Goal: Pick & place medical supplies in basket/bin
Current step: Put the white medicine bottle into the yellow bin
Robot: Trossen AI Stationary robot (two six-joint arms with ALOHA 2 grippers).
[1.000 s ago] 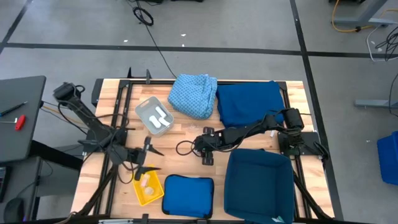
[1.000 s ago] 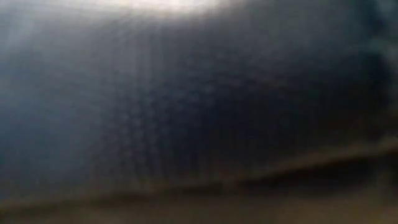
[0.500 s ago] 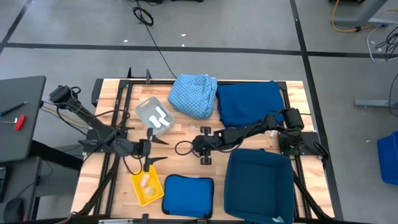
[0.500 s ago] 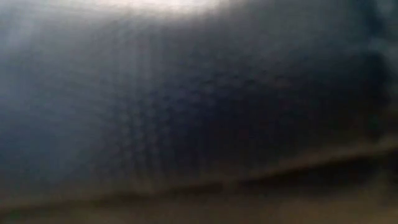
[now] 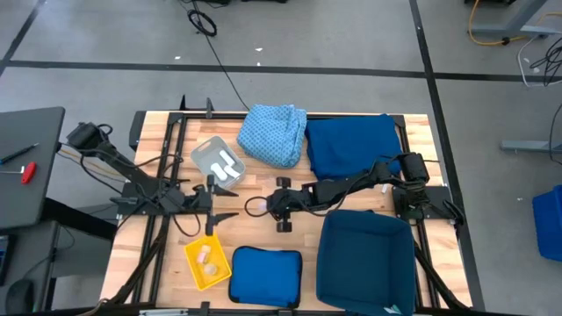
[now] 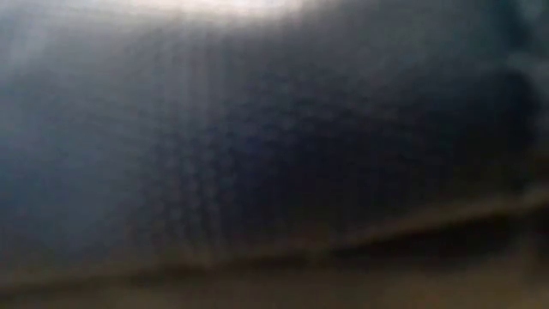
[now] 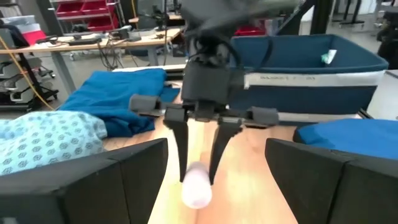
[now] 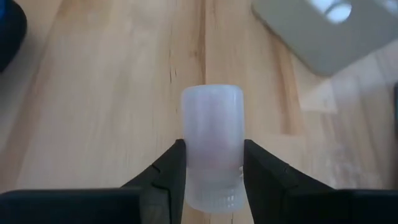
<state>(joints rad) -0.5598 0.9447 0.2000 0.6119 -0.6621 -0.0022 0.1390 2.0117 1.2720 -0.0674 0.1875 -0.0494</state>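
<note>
My right gripper (image 5: pixel 271 206) reaches in from the table's right to mid-table and is shut on a pale pink-white bottle (image 8: pixel 211 124). My left gripper (image 5: pixel 226 200) is open and faces it a short way to the left, between the grey tray (image 5: pixel 207 151) and the yellow mesh basket (image 5: pixel 191 256). White rolls lie in the tray, and two pale packets (image 5: pixel 207 260) lie in the basket. A light blue patterned cloth (image 5: pixel 274 133) and a dark blue cloth (image 5: pixel 351 145) lie at the far edge. The dark blue bin (image 5: pixel 364 259) stands near right. My right gripper pinches the bottle's rear part (image 8: pixel 211 180) between its two fingers (image 8: pixel 168 174), one on each side. The fingers slant down from the table's right and lie along the bottle. Its rounded free end (image 7: pixel 196 191) sticks out past the fingertips, low over the wood.
A flat blue pad (image 5: pixel 265 276) lies at the near edge between basket and bin. A white packet (image 7: pixel 328 57) lies inside the bin. Bare wood shows between the two grippers and around them. The low view is filled by a dark blur.
My left gripper has risen from over the yellow basket and moved toward the far edge, staying open. My right gripper, now shut on the bottle, has shifted a little toward the table's left, so the two grippers now stand closer together.
</note>
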